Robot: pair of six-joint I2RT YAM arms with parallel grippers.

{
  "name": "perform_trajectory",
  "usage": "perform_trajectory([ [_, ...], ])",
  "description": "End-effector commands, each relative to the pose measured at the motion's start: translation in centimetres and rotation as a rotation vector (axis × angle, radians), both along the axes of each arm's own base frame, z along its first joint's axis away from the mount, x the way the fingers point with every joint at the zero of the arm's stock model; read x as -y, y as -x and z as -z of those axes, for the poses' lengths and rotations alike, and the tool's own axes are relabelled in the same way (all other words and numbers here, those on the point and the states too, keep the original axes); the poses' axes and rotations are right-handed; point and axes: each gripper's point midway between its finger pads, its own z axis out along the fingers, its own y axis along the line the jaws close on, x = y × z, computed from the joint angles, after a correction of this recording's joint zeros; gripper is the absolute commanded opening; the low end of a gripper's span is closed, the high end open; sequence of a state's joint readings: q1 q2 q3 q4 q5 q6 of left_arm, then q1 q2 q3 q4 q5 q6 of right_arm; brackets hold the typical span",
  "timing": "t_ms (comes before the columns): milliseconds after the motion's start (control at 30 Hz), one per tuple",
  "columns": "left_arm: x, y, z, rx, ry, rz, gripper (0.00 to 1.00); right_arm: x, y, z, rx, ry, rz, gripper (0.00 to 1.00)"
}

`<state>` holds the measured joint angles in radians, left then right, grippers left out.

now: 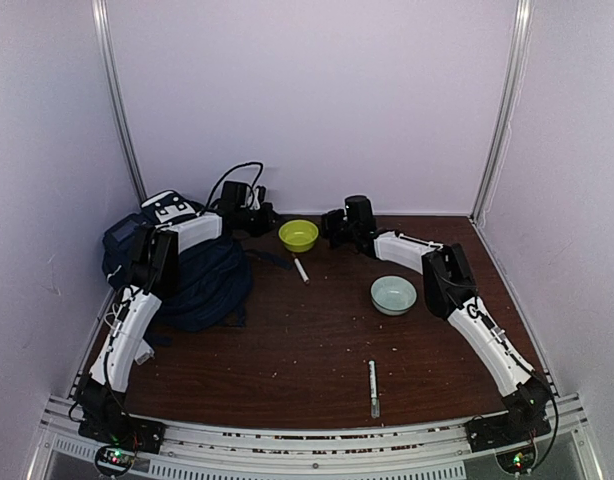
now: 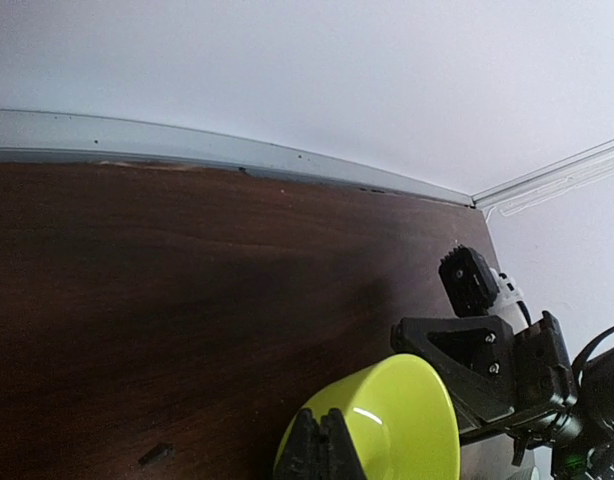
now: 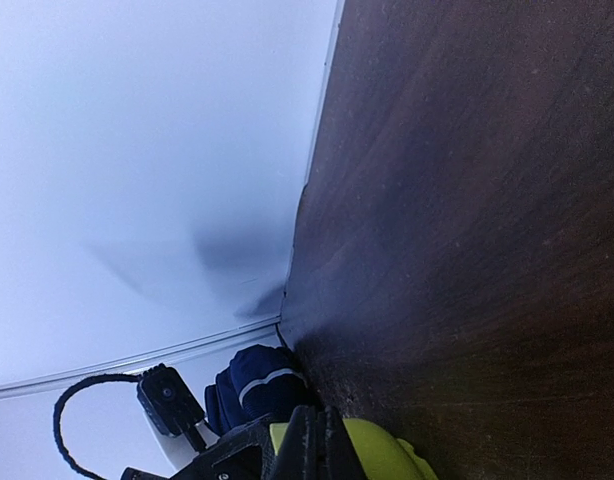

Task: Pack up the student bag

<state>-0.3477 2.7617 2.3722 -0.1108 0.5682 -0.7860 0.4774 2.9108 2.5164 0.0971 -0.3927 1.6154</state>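
The navy-blue student bag (image 1: 202, 285) lies at the table's left side, partly under my left arm. It also shows in the right wrist view (image 3: 255, 385), with its white stripe. My left gripper (image 1: 268, 216) is past the bag, just left of a yellow-green bowl (image 1: 298, 235). In the left wrist view its jaws (image 2: 321, 420) are shut together in front of the bowl (image 2: 392, 420). My right gripper (image 1: 329, 228) is just right of the same bowl. In the right wrist view it (image 3: 320, 414) is shut over the bowl (image 3: 382, 455).
A white marker (image 1: 301, 270) lies in front of the yellow-green bowl. A pale green bowl (image 1: 394, 295) sits at the right beside my right arm. A pen (image 1: 373, 388) lies near the front edge. Walls enclose the table on three sides.
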Motion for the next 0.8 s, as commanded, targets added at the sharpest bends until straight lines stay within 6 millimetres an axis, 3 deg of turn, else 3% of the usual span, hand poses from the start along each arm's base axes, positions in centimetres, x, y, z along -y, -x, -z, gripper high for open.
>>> perform_trajectory([
  [0, 1.1, 2.1, 1.3, -0.025, -0.006, 0.067, 0.00, -1.6, 1.2, -0.2, 0.000, -0.020, -0.078, 0.00],
  [267, 2.1, 4.9, -0.4, 0.003, -0.004, 0.128, 0.00, -2.9, 3.7, -1.7, 0.007, -0.011, -0.195, 0.00],
  [633, 2.8, 10.5, 0.3, -0.023, -0.034, 0.169, 0.00, -4.5, 8.3, -2.5, 0.001, -0.024, -0.313, 0.00],
  [767, 3.0, 12.5, 0.6, -0.024, -0.041, 0.180, 0.00, -4.2, 10.7, -2.1, -0.007, -0.009, -0.343, 0.00],
])
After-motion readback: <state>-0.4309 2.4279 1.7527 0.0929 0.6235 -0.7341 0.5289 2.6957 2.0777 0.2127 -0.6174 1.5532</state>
